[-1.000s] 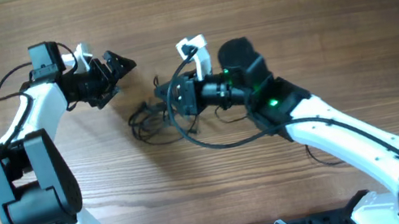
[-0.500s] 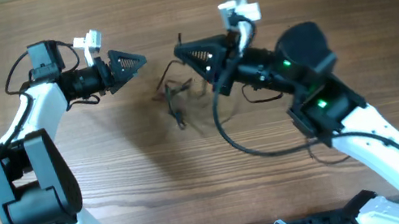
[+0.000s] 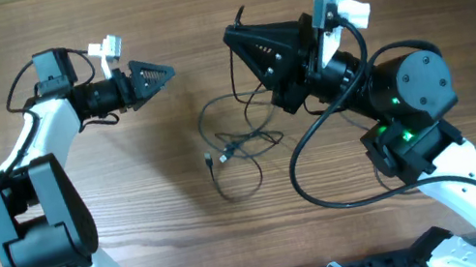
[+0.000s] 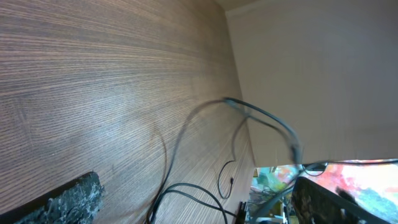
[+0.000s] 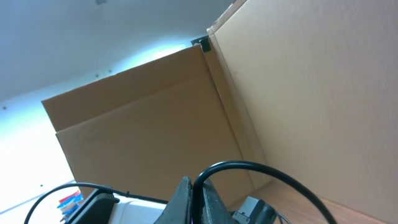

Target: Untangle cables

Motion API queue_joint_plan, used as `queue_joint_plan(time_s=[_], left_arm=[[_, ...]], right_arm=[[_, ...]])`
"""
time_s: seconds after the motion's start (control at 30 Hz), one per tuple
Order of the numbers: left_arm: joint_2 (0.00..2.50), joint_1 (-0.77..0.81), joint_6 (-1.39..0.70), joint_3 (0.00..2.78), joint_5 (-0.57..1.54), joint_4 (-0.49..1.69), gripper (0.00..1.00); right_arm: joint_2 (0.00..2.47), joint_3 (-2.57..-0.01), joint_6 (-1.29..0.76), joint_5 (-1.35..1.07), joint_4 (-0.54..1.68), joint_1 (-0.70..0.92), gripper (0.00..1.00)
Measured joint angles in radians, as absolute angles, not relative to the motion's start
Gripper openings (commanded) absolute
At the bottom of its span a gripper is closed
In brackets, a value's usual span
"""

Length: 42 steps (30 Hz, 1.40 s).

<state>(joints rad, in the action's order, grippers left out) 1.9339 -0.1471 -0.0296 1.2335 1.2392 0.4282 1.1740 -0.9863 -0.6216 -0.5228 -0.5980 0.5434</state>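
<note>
Matt wood-grain table (image 3: 192, 259), plain brown cardboard panel (image 5: 298, 93)

Two robot arms work here, a left arm (image 3: 28, 141) and a right arm (image 3: 440, 166), and each carries one tool, so two tools: the left tool (image 3: 166, 70) and the right tool (image 3: 231, 36). There is one wooden tabletop (image 3: 167, 234). The thin black cables (image 3: 239, 138) form one tangle; the number of separate cords in it cannot be told. Two small plugs show at cord ends. Two cardboard panels (image 5: 143, 118) stand in the right wrist view.
</note>
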Motion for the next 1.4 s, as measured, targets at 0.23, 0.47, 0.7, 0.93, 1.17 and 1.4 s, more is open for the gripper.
queue_joint_plan(time_s=[0.23, 0.47, 0.7, 0.93, 1.17, 1.4], left_arm=[[1.934, -0.147, -0.030, 1.234, 1.236, 0.429, 1.00], [1.934, -0.147, -0.029, 1.234, 1.235, 0.426, 1.00], [1.934, -0.147, -0.027, 1.234, 1.220, 0.429, 1.00], [1.934, -0.147, -0.027, 1.234, 1.216, 0.429, 1.00], [1.934, -0.147, -0.027, 1.234, 1.213, 0.429, 1.00], [1.934, -0.147, -0.027, 1.234, 1.202, 0.429, 1.00]], right_arm=[[1.175, -0.987, -0.596, -0.523, -0.474, 0.543, 0.05], [1.175, -0.992, -0.551, -0.500, -0.146, 0.543, 0.05], [1.237, -0.992, -0.537, -0.428, 0.187, 0.543, 0.05], [1.419, -0.991, -0.557, -0.414, 0.293, 0.556, 0.05], [1.622, -0.991, -0.626, -0.430, 0.279, 0.620, 0.05], [1.718, -0.990, -0.630, -0.469, 0.192, 0.700, 0.25]])
